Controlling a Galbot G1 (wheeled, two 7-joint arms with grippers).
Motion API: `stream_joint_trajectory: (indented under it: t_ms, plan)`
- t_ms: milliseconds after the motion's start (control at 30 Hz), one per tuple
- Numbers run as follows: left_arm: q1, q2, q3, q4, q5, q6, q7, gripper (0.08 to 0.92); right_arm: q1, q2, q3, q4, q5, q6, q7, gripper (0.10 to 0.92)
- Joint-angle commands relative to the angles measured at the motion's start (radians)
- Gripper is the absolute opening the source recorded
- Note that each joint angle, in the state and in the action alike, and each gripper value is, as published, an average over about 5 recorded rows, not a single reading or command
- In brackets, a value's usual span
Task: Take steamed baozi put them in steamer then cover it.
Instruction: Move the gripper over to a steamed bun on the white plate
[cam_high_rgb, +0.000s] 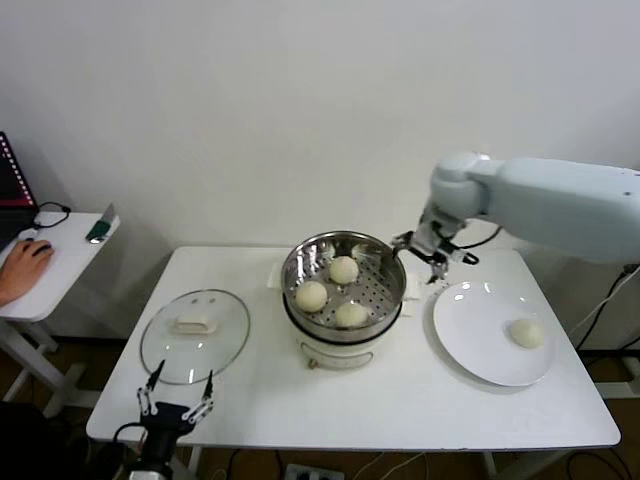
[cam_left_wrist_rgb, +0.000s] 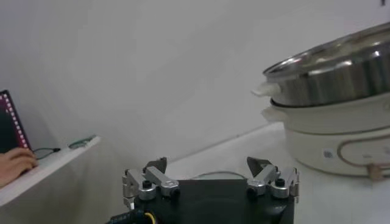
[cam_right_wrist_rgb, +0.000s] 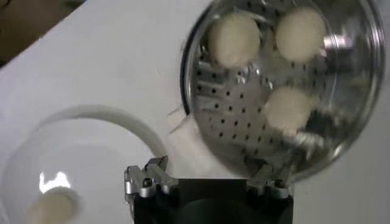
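The steamer (cam_high_rgb: 372, 288) stands mid-table on its white pot base and holds three baozi (cam_high_rgb: 343, 269) (cam_high_rgb: 311, 295) (cam_high_rgb: 350, 314). A fourth baozi (cam_high_rgb: 527, 333) lies on the white plate (cam_high_rgb: 480, 340) to the right. The glass cover (cam_high_rgb: 195, 334) lies flat on the table at the left. My right gripper (cam_high_rgb: 424, 262) is open and empty, above the gap between steamer and plate. In the right wrist view the steamer (cam_right_wrist_rgb: 244, 122), three baozi (cam_right_wrist_rgb: 233, 38) and the plate's baozi (cam_right_wrist_rgb: 56, 206) show. My left gripper (cam_high_rgb: 176, 402) is open and empty at the table's front left edge, just before the cover.
A side desk (cam_high_rgb: 55, 262) at the far left holds a person's hand on a mouse and a laptop. The left wrist view shows the steamer on its pot base (cam_left_wrist_rgb: 341, 131) from the side. The wall runs behind the table.
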Motion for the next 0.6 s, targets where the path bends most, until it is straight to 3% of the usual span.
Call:
stream_joint_trajectory:
  t_ms: [33,400,600]
  plan:
    - [-0.010,-0.003,0.000,-0.009,0.001,0.007,-0.005,0.823,-0.239,-0.325,0.193,-0.094,0.124,-0.257,-0.042,0.823]
    - [0.026,-0.011,-0.015,-0.027,0.002,0.002,-0.013,0.823,-0.763,-0.335,0.712,-0.361,-0.237,-0.090,-0.146,0.823]
    - [0.030,-0.015,-0.027,-0.021,0.000,0.003,-0.013,0.823,-0.857,-0.264,0.838,-0.492,-0.334,-0.026,-0.141,0.823]
